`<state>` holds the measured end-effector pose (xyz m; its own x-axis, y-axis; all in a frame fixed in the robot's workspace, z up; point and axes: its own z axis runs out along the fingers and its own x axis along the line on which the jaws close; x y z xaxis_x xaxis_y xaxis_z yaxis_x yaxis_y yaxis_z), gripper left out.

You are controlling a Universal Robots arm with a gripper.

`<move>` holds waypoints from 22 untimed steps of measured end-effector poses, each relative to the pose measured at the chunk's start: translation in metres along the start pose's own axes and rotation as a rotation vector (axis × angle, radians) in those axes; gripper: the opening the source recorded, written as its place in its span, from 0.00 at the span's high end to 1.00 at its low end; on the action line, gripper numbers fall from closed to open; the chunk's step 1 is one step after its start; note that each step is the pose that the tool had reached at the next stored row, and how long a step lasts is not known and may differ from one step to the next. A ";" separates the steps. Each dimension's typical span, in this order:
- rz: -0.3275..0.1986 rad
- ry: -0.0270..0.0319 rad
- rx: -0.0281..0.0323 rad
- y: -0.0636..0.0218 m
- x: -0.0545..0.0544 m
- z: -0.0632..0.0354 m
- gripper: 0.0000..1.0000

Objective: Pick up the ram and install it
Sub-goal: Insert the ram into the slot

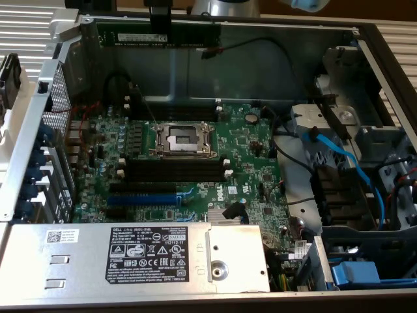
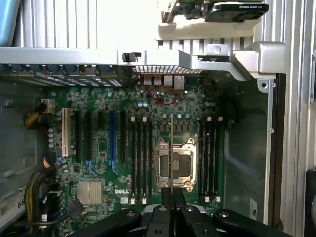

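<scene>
Dark-green and level, the ram (image 1: 189, 32) hung in the air high over the open case (image 1: 39, 130), close to its far rim. It touched nothing but the gripper (image 1: 159, 19), whose black fingers were pinched together on the stick near its middle. Both ends of the stick stuck out free to either side.

Below lay the motherboard (image 1: 247, 140) with clear air above it. The bare CPU socket (image 1: 182, 139) sat near the centre, and long black memory slots (image 1: 174, 168) with white end clips lay just beside it, nothing seated in them. A grey power supply (image 1: 78, 254) filled the near edge, and blue cables (image 1: 342, 166) crowded the exterior view's right.

In the wrist view the ram (image 2: 171, 143) showed edge-on as a thin line running out from between the gripper's (image 2: 173, 195) clamped fingers, crossing the socket (image 2: 174, 163). Banks of slots (image 2: 140, 158) stood on either side of it — all parallel to the stick's edge, none touched by it
</scene>
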<state>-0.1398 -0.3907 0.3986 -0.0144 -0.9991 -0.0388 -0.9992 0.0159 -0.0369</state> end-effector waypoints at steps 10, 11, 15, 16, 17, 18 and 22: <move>0.000 -0.0010 -0.0013 -0.0043 0.000 0.0002 0.88; 0.000 -0.0010 -0.0014 -0.0043 0.000 0.0002 0.88; 0.003 -0.0008 -0.0105 -0.0047 0.000 0.0015 0.88; 0.004 -0.0008 -0.0144 -0.0048 0.000 0.0018 0.88; 0.004 -0.0006 -0.0170 -0.0051 0.000 0.0019 0.88; 0.004 -0.0005 -0.0172 -0.0051 0.000 0.0019 0.88; 0.004 -0.0005 -0.0172 -0.0051 0.000 0.0019 0.88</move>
<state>-0.1346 -0.3910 0.3968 -0.0185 -0.9991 -0.0394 -0.9996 0.0193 -0.0196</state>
